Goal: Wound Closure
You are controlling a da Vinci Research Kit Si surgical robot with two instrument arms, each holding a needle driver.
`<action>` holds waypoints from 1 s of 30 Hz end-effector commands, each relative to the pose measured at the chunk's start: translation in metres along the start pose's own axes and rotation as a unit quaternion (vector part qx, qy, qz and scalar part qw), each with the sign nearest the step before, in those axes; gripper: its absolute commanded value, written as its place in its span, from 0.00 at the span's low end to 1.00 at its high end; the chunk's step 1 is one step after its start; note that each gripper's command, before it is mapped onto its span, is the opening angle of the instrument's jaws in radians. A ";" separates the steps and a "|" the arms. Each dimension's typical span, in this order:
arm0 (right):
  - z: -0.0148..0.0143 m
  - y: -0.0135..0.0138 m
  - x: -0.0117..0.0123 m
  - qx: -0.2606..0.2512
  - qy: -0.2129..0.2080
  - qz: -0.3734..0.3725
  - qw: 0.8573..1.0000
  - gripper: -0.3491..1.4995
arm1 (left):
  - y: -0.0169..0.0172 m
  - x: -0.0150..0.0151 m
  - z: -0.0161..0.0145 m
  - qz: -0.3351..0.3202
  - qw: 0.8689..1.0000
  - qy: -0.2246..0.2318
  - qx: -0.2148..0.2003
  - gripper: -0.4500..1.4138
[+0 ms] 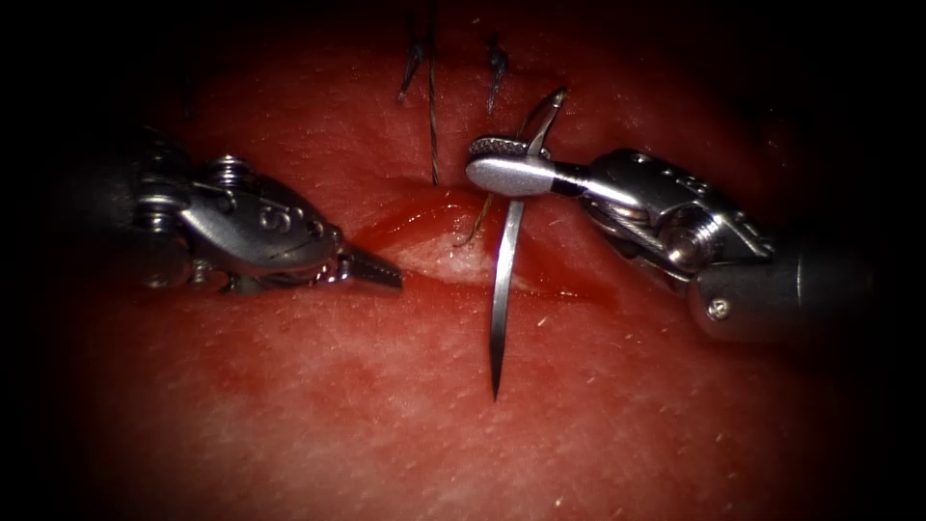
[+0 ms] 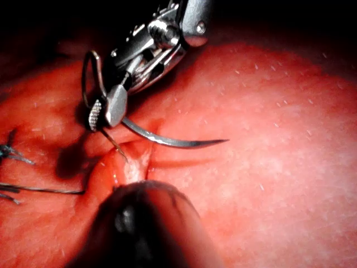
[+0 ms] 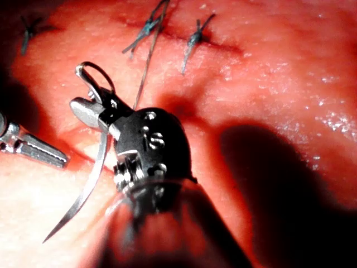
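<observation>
My right tool [image 1: 482, 159] comes in from the right, its jaws shut on the curved needle [image 1: 506, 260] close to its tail end. The needle hangs over the cut [image 1: 453, 253], free of the tissue [image 1: 405, 405]. Its tip points toward the near side, clear of the surface in the left wrist view, where the needle [image 2: 167, 139] casts a shadow. Thread [image 1: 432, 116] runs up from the cut's far edge, and a short strand [image 1: 477, 224] dips into the cut. My left tool [image 1: 381, 270] rests at the cut's left end, jaws shut on nothing.
Three earlier stitches with cut thread ends [image 1: 410, 68] [image 1: 495, 69] sit beyond the cut. Red fluid [image 1: 405, 224] pools along the cut's far lip. In the right wrist view the left tool [image 3: 44, 153] lies beside the needle [image 3: 89, 190].
</observation>
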State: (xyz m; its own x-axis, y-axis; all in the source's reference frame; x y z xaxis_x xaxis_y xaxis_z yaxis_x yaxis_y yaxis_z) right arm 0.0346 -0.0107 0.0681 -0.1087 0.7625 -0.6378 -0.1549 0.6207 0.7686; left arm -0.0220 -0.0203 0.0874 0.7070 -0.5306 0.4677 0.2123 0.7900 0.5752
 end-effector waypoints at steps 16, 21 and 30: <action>0.0011 0.0013 -0.0003 -0.011 0.032 -0.148 0.988 0.00 | 0.0030 -0.0003 0.0069 0.005 0.998 0.065 -0.015 0.00; 0.0016 0.0022 0.0002 -0.007 0.035 -0.191 0.981 0.00 | 0.0032 0.0023 0.0075 0.020 0.994 0.106 -0.027 0.00; 0.0032 0.0041 0.0013 -0.002 0.060 -0.233 0.971 0.00 | 0.0021 0.0033 0.0071 0.021 0.993 0.113 -0.025 0.09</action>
State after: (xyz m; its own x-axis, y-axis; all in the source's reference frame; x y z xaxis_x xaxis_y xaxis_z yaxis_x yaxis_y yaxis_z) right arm 0.0361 -0.0065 0.0700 -0.1434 0.3716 -0.9172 -0.2216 0.8912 0.3958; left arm -0.0237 -0.0224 0.0943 0.8476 -0.4193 0.3252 0.2092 0.8273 0.5214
